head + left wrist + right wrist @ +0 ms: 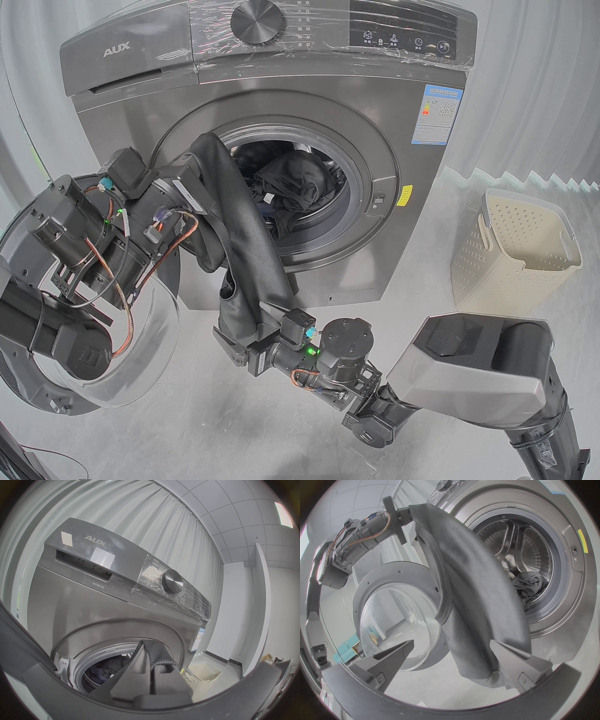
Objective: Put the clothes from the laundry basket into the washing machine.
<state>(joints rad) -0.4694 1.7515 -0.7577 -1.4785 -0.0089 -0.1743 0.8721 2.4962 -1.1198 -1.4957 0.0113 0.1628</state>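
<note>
Black garment [247, 250] hangs in front of the washing machine [375, 112] porthole, top edge at the opening's left rim, lower end below the opening. Left end effector [152, 670] is clamped on the garment's top edge, just left of the porthole. Right end effector [451, 648] is under the porthole, fingers [397, 655] spread wide, gripping nothing; the garment's lower end hangs between them, against one finger. Dark clothes [294, 181] lie inside the drum. Machine door [144, 356] is swung open to the left. Beige laundry basket [519, 250] stands on the floor right of the machine.
</note>
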